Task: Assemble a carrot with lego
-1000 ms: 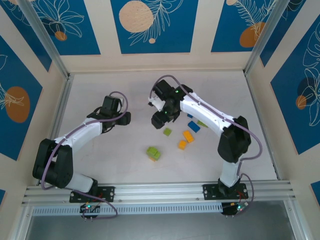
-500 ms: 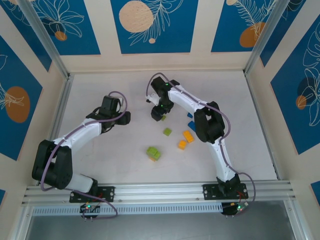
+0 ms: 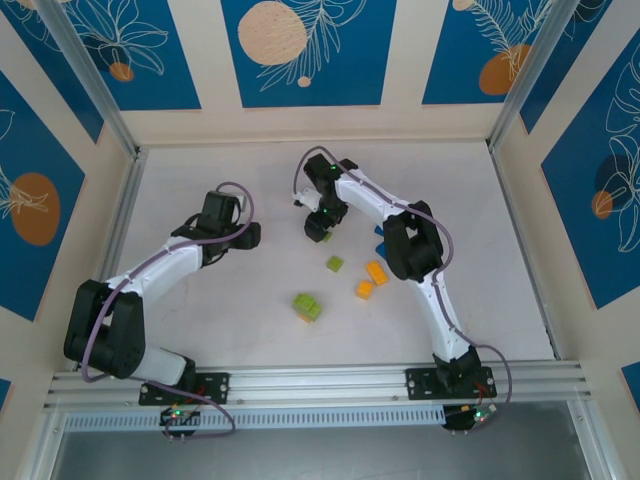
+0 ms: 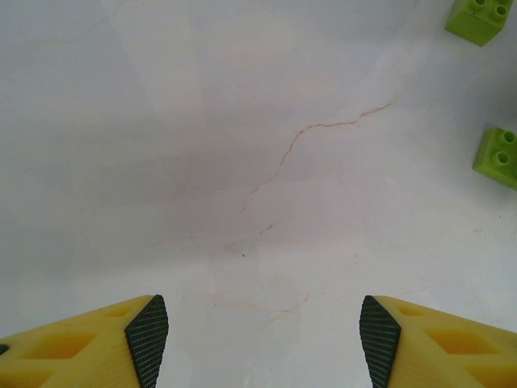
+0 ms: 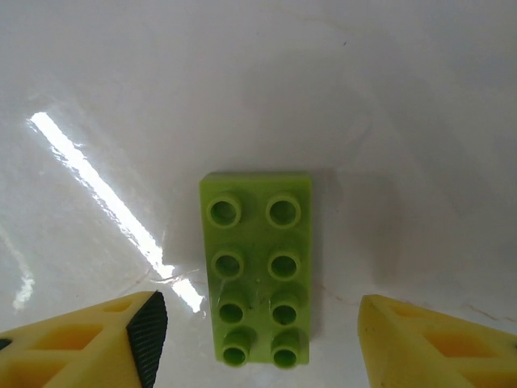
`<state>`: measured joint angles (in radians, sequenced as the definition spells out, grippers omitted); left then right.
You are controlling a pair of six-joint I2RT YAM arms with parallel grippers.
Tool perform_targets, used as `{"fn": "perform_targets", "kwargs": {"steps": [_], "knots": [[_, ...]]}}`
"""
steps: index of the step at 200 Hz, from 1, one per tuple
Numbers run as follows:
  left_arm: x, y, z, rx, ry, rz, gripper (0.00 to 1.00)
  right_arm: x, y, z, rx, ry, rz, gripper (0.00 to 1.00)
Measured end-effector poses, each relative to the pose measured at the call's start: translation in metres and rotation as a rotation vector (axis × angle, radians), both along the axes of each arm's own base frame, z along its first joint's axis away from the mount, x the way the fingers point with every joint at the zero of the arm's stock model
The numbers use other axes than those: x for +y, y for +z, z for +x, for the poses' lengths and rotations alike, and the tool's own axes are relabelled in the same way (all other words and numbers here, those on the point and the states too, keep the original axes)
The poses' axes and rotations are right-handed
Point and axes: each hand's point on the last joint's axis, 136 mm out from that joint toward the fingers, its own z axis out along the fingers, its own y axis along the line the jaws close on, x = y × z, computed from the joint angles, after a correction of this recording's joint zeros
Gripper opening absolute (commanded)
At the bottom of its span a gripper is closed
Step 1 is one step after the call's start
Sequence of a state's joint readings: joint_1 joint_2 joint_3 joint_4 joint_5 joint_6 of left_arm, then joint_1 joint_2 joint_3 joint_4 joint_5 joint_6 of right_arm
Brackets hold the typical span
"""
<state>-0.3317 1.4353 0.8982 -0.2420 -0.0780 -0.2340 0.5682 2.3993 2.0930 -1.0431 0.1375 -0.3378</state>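
Observation:
A long lime green lego brick [image 5: 257, 279] lies flat on the white table, studs up. My right gripper [image 5: 258, 339] is open, with one finger on either side of the brick's near end and not touching it. Seen from above, the right gripper [image 3: 319, 227] points down at the table's middle. More lego lies nearby: a small green brick [image 3: 335, 264], two orange bricks [image 3: 376, 272] [image 3: 365, 289], and a stacked green piece [image 3: 307, 306]. My left gripper [image 3: 248, 235] [image 4: 262, 339] is open over bare table. Two green bricks [image 4: 479, 18] [image 4: 499, 158] lie ahead of it to the right.
A blue brick [image 3: 380, 232] peeks out beside the right forearm. Aluminium rails [image 3: 120, 230] and patterned walls close in the table on the left, right and back. The table's left half is bare white surface [image 3: 200, 310].
The right arm has folded its elbow up and brought its gripper slightly back and left, down over the long green brick. The left arm has stayed still.

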Motion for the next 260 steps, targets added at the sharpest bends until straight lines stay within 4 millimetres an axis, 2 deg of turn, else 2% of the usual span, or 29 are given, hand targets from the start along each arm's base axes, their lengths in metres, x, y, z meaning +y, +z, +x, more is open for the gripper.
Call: {"fn": "perform_targets", "kwargs": {"steps": [27, 66, 99, 177, 206, 234, 260], "knots": [[0.001, 0.000, 0.001, -0.002, 0.002, -0.001, 0.67, 0.000, -0.007, -0.002, 0.012, 0.005, -0.009, 0.60], [0.000, 0.000, 0.001, -0.001, 0.000, -0.006, 0.67, 0.002, -0.011, -0.004, 0.020, 0.017, -0.016, 0.47], [0.001, 0.000, 0.001, -0.001, 0.001, -0.009, 0.67, 0.004, -0.012, -0.005, 0.008, 0.029, -0.036, 0.39], [-0.001, 0.003, 0.003, -0.012, -0.003, -0.019, 0.67, 0.006, -0.005, -0.009, 0.033, -0.041, -0.015, 0.33], [-0.001, 0.002, 0.003, -0.010, -0.006, -0.022, 0.67, 0.002, 0.023, -0.021, 0.038, -0.113, 0.011, 0.34], [-0.001, 0.001, 0.002, -0.006, -0.008, -0.022, 0.67, -0.004, 0.079, -0.043, 0.028, -0.189, 0.087, 0.34], [-0.001, -0.001, 0.001, -0.003, -0.008, -0.022, 0.67, -0.007, 0.127, -0.083, 0.012, -0.201, 0.146, 0.34]]}}
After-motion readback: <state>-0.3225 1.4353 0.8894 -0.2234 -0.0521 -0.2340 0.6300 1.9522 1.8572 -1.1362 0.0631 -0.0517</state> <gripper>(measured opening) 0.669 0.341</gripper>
